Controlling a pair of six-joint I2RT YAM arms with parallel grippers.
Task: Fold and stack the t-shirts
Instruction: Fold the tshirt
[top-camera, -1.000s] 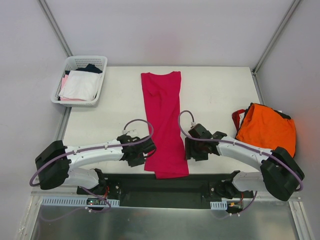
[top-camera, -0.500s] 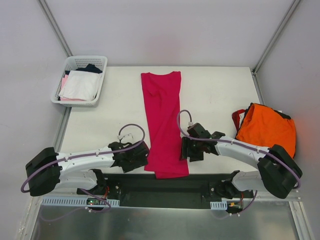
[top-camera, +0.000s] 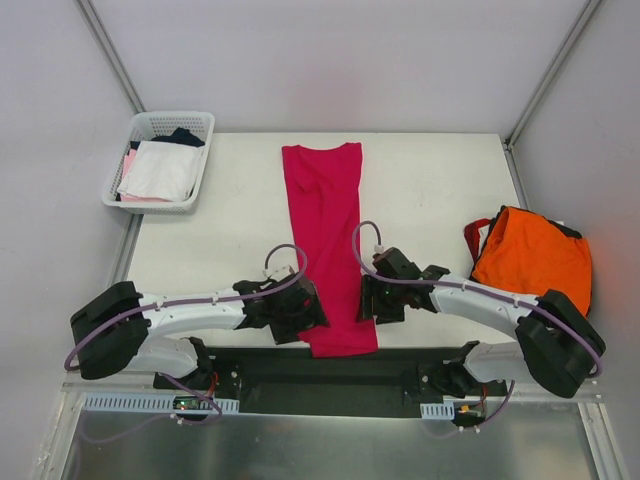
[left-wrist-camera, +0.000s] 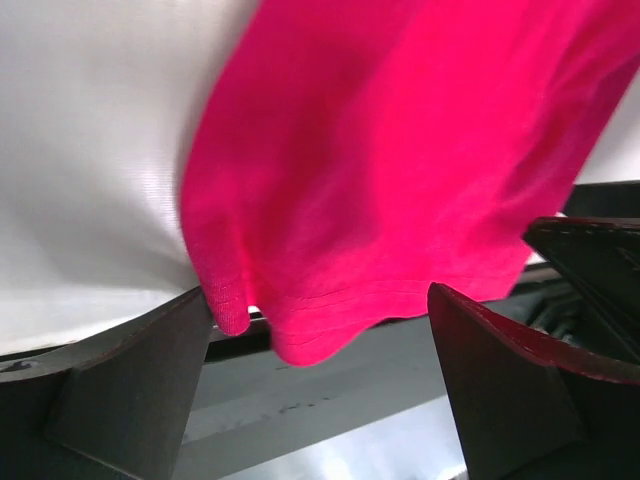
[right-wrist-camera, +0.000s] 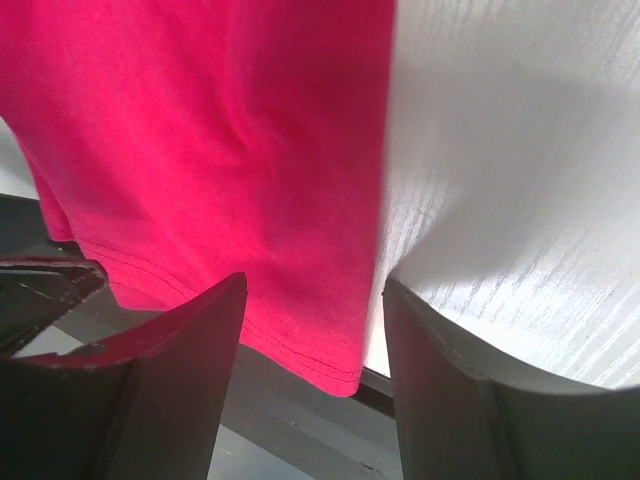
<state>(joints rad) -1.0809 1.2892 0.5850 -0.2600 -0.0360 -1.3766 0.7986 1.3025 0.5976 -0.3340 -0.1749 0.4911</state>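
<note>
Shirt: my crimson-magenta cloth t-shirt (top-camera: 325, 230), folded into a narrow strip, lies down the centre of the overhead frame on the white table (top-camera: 200, 240).
Axis: its long axis runs top to bottom of the frame, with the neckline at the top and the hem at the bottom, drooping over the table's edge.
Left gripper (left-wrist-camera: 320, 300): fingers apart, astride the hem's left corner, nothing pinched.
Right gripper (right-wrist-camera: 315, 290): fingers apart too, astride the right corner.
Risk: if I close unevenly, one pincer may catch only the top layer, and the strip could skew or unfold on the lift.
Waiting: a bright orange t-shirt (top-camera: 530, 260) sits bunched at the frame's right.
</note>
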